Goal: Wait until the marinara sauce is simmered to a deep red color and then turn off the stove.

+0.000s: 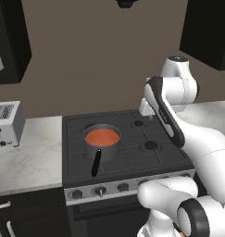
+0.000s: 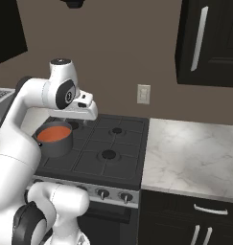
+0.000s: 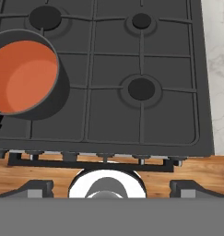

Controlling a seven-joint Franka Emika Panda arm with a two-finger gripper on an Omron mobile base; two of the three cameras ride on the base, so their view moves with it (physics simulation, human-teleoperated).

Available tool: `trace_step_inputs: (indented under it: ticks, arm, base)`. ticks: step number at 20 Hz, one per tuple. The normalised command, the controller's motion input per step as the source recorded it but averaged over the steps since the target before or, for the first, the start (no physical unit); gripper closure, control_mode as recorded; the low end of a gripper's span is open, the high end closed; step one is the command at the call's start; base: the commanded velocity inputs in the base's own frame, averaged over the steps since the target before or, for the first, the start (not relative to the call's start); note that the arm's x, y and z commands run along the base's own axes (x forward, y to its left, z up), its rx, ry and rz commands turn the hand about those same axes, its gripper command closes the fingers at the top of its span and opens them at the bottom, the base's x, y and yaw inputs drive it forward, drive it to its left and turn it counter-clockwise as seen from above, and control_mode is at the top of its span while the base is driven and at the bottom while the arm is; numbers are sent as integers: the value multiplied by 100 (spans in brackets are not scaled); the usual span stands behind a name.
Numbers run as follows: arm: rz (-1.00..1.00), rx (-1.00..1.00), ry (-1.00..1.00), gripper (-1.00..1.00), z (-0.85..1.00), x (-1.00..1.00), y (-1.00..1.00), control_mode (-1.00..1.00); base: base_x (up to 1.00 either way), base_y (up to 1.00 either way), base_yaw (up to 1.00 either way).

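- End effector is spread wide with nothing in it, parked above the stove's front edge and looking straight down; its two dark fingertips sit far apart at the bottom of the hand view.
- Arm's folded up pretty tall: it rises from the base, bends back at the elbow, and the wrist hangs over the front of the cooktop, well clear of everything.
- Stove is the big black four-burner range set between two pale marble surface sections, dark grates on top, silver front panel with a row of round knobs.
- Saucepan, small and grey, sits on the front-left burner, black handle pointing toward the knobs.
- Marinara sauce fills the pan mouth as a flat orange-red disc.
- Silver toaster sits off on the left surface.
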Motion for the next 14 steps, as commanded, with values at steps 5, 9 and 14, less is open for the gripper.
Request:
trace_step_inputs:
  ticks: [5, 9, 14]
  arm:
    - [0, 0, 0, -100, 0, 0, 0, -100]
    - [0, 0, 0, -100, 0, 0, 0, -100]
    - [0, 0, 0, -100, 0, 0, 0, -100]
  base:
    - [0, 0, 0]
    - [0, 0, 0]
    - [0, 0, 0]
